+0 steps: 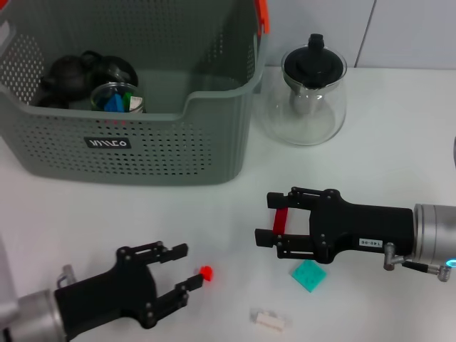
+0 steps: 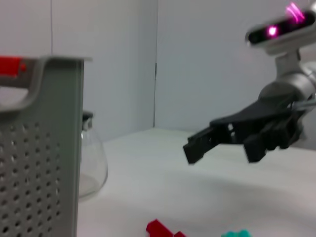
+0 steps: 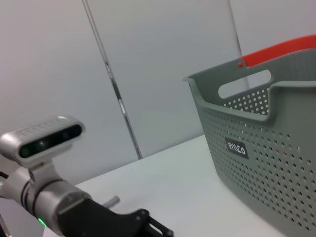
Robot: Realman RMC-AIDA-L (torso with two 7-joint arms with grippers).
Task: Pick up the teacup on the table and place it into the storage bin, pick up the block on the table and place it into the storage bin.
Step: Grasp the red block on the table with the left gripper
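Observation:
The grey storage bin (image 1: pixel 171 153) with an orange handle stands at the back left, also seen in the right wrist view (image 3: pixel 266 153). Inside it a glass teacup (image 1: pixel 117 100) holds blue and green pieces beside dark teaware (image 1: pixel 68 75). A long red block (image 1: pixel 281 219) lies on the table. My right gripper (image 1: pixel 265 219) hovers open over it, one finger at each end; the left wrist view shows this gripper (image 2: pixel 222 150) clear above the table. My left gripper (image 1: pixel 189 265) is open near the front edge, a small red block (image 1: pixel 206 272) just off its fingertip.
A glass teapot (image 1: pixel 305 96) with a black lid stands right of the bin. A teal block (image 1: pixel 308 275) lies just below the right gripper, and a white block (image 1: pixel 269 320) sits near the front edge. The table is white.

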